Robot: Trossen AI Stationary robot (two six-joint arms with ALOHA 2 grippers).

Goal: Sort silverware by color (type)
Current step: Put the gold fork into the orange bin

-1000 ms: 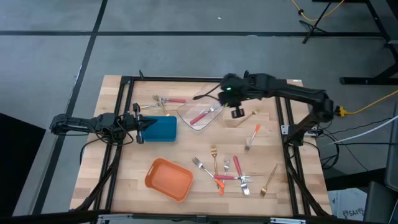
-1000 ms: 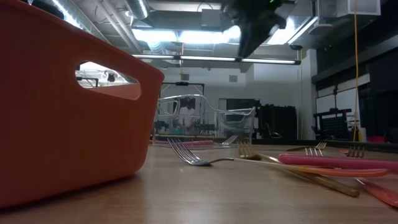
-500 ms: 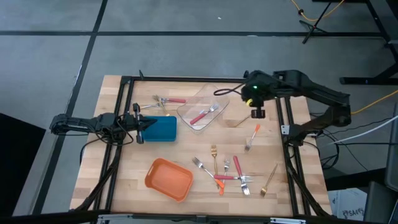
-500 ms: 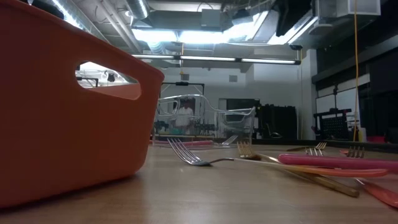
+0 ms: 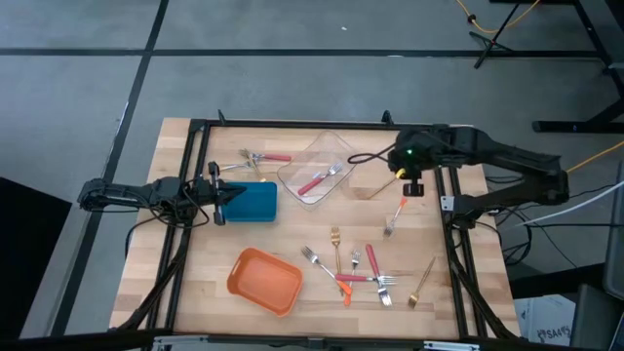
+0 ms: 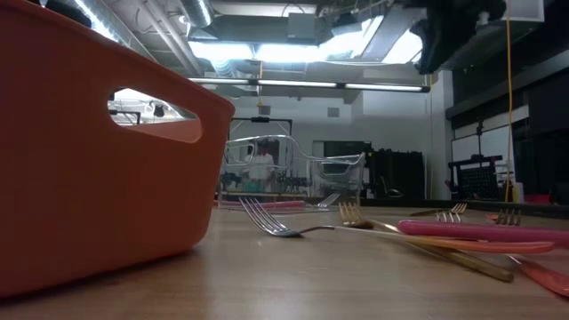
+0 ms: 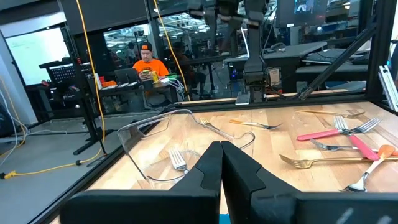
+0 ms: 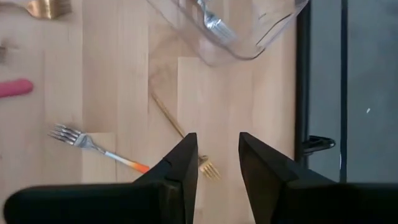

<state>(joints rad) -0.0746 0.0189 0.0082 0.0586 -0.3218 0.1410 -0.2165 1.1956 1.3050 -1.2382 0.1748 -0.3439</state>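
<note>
So the right gripper [image 5: 411, 188] hangs over the far right part of the table, fingers [image 8: 179, 168] apart with nothing between them. Straight below the gap lies a gold fork [image 8: 183, 137], its tines just ahead of the fingertips and its handle running away toward the clear container [image 8: 249, 31], which already has a red-handled fork [image 5: 320, 179] in it. An orange-handled fork [image 8: 99, 149] sits off to one side of the fingers, close but not touching the gold one.

My read is that the gold fork is the next pick. These things are thin and flat on the wood, so I'd come straight down with the jaws across the handle, not along it, and take it near the middle so it doesn't swing. Keep clear of the orange-handled one while closing.

The left gripper [image 5: 219, 198] waits by the blue container [image 5: 255, 201], fingers [image 7: 211, 168] pressed together, holding nothing.

Most of the other forks [image 5: 356, 268] are bunched on the near side, well away from both sets of fingers, near the orange container [image 5: 263, 281].
</note>
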